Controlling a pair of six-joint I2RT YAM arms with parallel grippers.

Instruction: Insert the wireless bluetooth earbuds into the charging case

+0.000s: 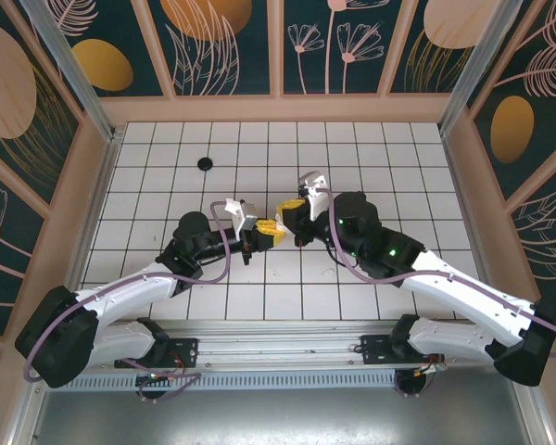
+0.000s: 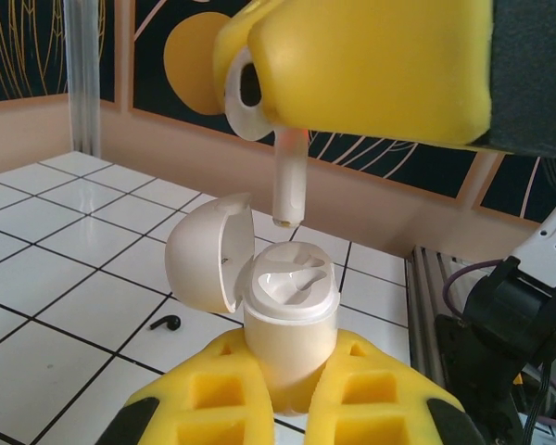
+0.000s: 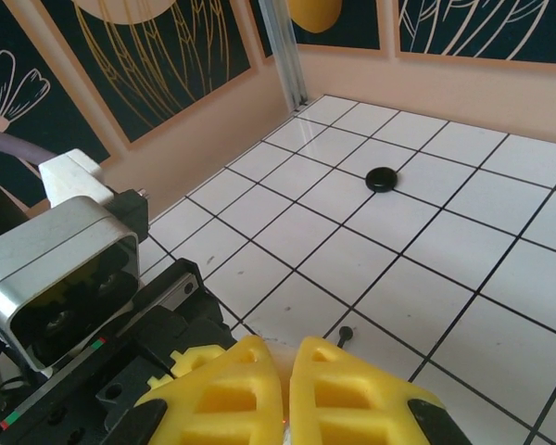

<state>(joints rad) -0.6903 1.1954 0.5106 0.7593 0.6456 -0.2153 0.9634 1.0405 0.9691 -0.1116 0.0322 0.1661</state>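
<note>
The cell is bright and evenly lit from overhead. The white tiled desk [image 1: 398, 158] comes up clean, with only faint, soft-edged shadows under the arms. Toward the edges of the top view the walls splay outward, the bend of a wide lens.

In the left wrist view the left claw [image 2: 292, 357] sits right at the lens and goes soft. The charging case [image 2: 287, 306] just beyond it is crisp, with a gentle sheen on its lid. The white earbud [image 2: 288, 181] above looks pale and slightly translucent against the dark wall.

In the right wrist view the right claw [image 3: 285, 357] blurs along the bottom edge. The tiles there carry a glossy streak near the far corner post.
</note>
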